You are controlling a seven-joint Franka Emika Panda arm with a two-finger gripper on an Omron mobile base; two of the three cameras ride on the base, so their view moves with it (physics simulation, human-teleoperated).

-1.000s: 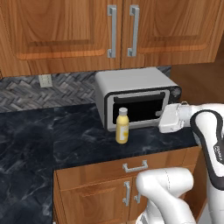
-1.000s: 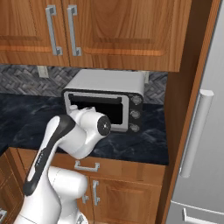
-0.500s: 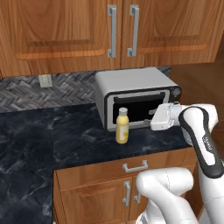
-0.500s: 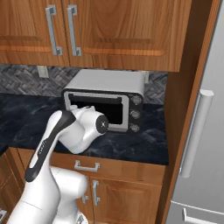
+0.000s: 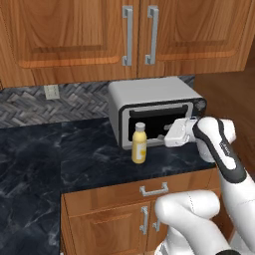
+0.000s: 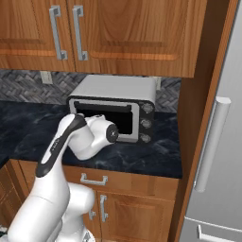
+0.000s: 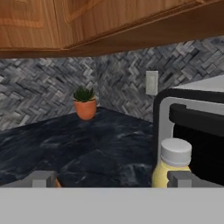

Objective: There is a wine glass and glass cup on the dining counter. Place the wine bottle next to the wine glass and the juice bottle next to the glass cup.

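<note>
yellow juice bottle (image 5: pixel 139 148), black marbled counter (image 5: pixel 60 159), grey herringbone backsplash (image 5: pixel 30 102)

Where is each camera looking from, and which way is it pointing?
Left base view: behind the arm, to its left, facing the toaster oven; the arm rises at lower right, open gripper beside the juice bottle.
Right base view: behind, to its right; the arm rises at lower left.
Hand view: along the jaws toward a potted plant.
All three share the oven.
</note>
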